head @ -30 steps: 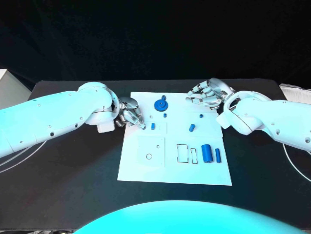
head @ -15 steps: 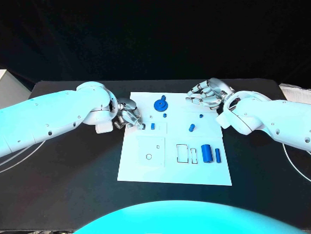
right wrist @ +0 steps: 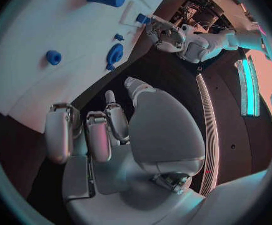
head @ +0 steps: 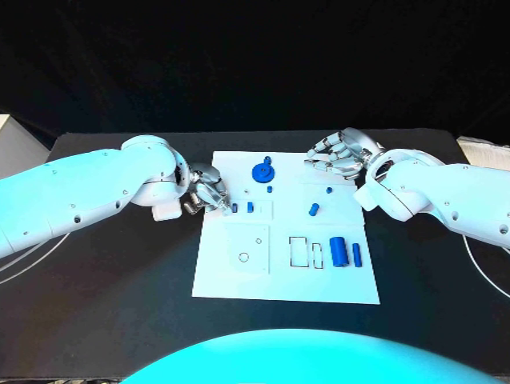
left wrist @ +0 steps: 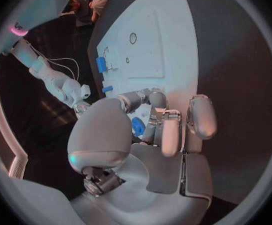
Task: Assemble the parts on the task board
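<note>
Fingers (left wrist: 150,116) of left hand (head: 205,190) beside small blue part (left wrist: 137,126) (stubby); right hand (head: 338,157) curled, holding nothing.

Blue part (left wrist: 137,126) beside left fingers (left wrist: 171,133)

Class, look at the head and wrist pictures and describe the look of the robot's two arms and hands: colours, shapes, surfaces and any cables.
Both arms are smooth, rounded white shells with small dark dots; thin pale cables trail beside them. The left hand and right hand are silver metal, many-fingered. In the wrist views the fingers have rounded glossy grey pads.
</note>
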Robot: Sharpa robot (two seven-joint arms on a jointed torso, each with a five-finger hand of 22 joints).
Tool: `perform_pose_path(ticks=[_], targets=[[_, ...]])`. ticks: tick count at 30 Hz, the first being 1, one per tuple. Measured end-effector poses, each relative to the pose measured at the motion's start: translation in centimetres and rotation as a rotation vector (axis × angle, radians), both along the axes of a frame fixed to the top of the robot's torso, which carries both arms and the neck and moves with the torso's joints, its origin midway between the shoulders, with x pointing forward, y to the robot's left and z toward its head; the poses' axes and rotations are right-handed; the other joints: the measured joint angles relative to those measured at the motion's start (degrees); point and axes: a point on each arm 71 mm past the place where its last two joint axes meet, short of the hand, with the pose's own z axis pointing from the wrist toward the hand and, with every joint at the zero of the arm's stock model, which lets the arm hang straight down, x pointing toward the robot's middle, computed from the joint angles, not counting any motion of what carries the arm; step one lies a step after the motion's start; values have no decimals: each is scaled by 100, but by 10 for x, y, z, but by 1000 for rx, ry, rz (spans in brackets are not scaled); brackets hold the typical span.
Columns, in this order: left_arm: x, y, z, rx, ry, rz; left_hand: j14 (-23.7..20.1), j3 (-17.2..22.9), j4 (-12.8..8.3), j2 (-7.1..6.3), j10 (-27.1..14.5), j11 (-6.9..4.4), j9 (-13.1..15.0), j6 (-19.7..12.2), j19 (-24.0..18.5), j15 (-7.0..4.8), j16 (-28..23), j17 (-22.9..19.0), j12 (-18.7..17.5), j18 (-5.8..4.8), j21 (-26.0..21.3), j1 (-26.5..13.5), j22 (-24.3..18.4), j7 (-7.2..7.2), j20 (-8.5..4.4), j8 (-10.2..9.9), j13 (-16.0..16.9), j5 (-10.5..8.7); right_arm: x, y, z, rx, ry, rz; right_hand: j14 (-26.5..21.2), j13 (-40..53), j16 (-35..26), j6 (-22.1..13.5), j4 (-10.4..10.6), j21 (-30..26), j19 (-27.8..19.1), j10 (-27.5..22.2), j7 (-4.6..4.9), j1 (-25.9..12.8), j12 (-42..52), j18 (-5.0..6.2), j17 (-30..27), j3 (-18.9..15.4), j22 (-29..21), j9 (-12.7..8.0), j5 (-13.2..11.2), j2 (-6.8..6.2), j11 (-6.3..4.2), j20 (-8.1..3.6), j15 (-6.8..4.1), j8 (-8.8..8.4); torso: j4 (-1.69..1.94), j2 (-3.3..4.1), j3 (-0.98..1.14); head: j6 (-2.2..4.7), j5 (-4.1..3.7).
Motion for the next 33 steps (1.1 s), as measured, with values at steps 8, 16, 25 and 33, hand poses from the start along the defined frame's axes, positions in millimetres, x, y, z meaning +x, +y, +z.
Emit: perform_pose_path(ticks=[8,16,25,33], targets=[[-1,1,0,-4,3,4,-8,-51,50,-162,-23,18,-97,63,0,8,-11,0,0,0,0,-144,0,19,0,-57,0,1,0,0,0,0,0,0,0,0,0,0,0,0,0,0,0,0,0,0,0,0,4,0,0,0,0,0,0,0,3,-1,-2,0,-2],[-3,4,2,-12,-3,11,0,-202,122,-310,-74,52,-197,93,-21,40,-50,0,0,0,-22,-279,-13,32,21,-119,-44,1,0,-1,0,0,0,-1,0,-1,0,0,0,0,0,0,0,0,0,0,-1,0,4,0,0,0,0,0,0,0,2,-1,-2,0,3],[-13,7,7,-49,-86,69,-10,-900,660,-535,-367,127,-213,-21,-144,114,-241,0,-85,91,-215,-733,-185,145,103,-34,-414,1,-1,-4,0,-2,0,-6,0,-1,0,0,0,0,0,0,0,0,0,0,-1,0,4,0,0,0,0,0,0,0,5,-5,-2,0,-18],[-25,7,9,-61,-197,129,-10,-1512,1164,-436,-522,113,-52,-239,-185,114,-327,0,-108,91,-309,-572,-277,114,104,390,-573,1,-1,-6,0,-2,-1,-11,0,4,0,0,0,0,0,0,0,0,0,0,-1,0,3,0,23,0,0,0,0,0,13,-12,-2,0,-24]])
